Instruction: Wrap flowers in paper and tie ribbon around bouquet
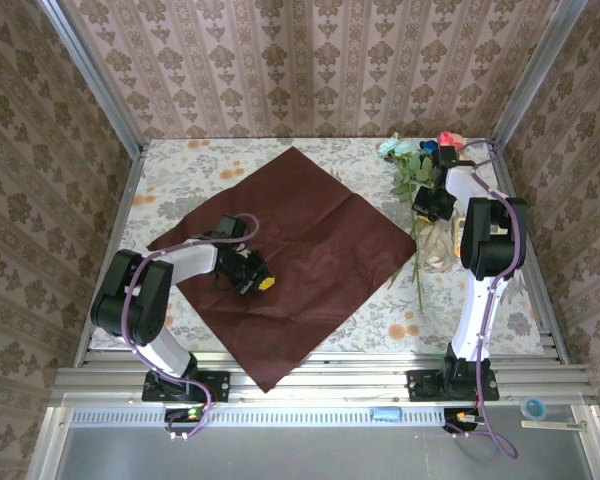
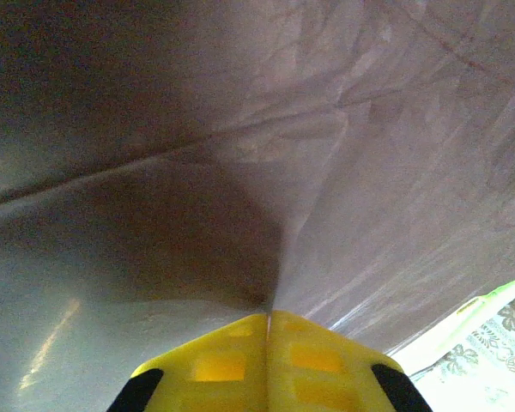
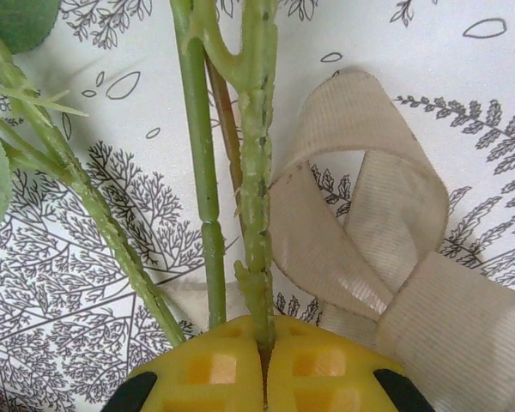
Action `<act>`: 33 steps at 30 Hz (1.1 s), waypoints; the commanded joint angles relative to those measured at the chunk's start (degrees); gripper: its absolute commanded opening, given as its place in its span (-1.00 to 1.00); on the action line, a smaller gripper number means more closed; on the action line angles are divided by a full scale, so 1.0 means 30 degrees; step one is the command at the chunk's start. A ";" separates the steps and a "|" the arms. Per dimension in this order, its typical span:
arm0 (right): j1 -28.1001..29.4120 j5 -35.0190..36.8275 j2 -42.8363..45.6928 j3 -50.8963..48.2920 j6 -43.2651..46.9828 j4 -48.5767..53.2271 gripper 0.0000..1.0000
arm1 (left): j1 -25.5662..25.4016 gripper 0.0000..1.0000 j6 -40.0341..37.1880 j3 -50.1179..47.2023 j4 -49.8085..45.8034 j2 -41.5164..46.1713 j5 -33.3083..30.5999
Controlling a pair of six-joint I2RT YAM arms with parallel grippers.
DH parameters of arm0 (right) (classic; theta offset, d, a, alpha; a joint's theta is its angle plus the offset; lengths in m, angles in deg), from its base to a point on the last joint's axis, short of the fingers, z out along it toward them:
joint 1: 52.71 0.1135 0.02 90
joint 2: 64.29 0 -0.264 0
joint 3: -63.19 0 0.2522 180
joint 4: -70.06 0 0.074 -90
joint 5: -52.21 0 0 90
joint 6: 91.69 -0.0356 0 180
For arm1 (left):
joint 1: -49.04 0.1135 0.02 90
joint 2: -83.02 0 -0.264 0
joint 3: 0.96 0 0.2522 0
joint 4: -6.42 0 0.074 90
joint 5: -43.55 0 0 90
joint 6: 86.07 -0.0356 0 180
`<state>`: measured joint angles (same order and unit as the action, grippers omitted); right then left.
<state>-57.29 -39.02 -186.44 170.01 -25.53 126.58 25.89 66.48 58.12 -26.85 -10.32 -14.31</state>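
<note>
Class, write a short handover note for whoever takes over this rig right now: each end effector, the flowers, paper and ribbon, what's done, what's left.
Left end effector: shut, pinching a fold of the dark red paper, which is spread open in the middle.
Right end effector: shut on a green stem of the flowers, which lie on the tablecloth right of the paper, heads toward the far edge.
Ribbon: loose, looped beside the stems.
Done: nothing wrapped or tied yet.
Left: bring the flowers onto the paper, wrap them, tie the ribbon.

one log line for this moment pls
left gripper: shut on paper | right gripper: shut on flowers | ribbon: looped beside stems | wrap: not started
</note>
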 commanded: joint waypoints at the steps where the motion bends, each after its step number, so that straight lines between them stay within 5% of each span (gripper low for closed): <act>1: 0.0350 0.1357 0.1644 0.0359 0.0641 0.0047 -0.96 | 0.0109 -0.92 -0.0457 0.0420 -0.0397 0.0059 -0.0024; 14: 0.0735 0.1935 0.4998 0.0263 0.0847 0.0473 -1.00 | 0.0092 -0.93 -0.0490 0.0563 0.0054 -0.0481 0.0104; 33: 0.0898 0.1625 0.6243 -0.1121 0.1640 0.0130 -1.00 | -0.0103 -0.96 -0.0370 0.0380 0.0325 -0.0301 0.0140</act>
<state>-55.17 -34.94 -171.93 166.86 -21.75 127.63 25.82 66.04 58.23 -26.09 -11.12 -14.26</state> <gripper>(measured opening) 0.065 0.050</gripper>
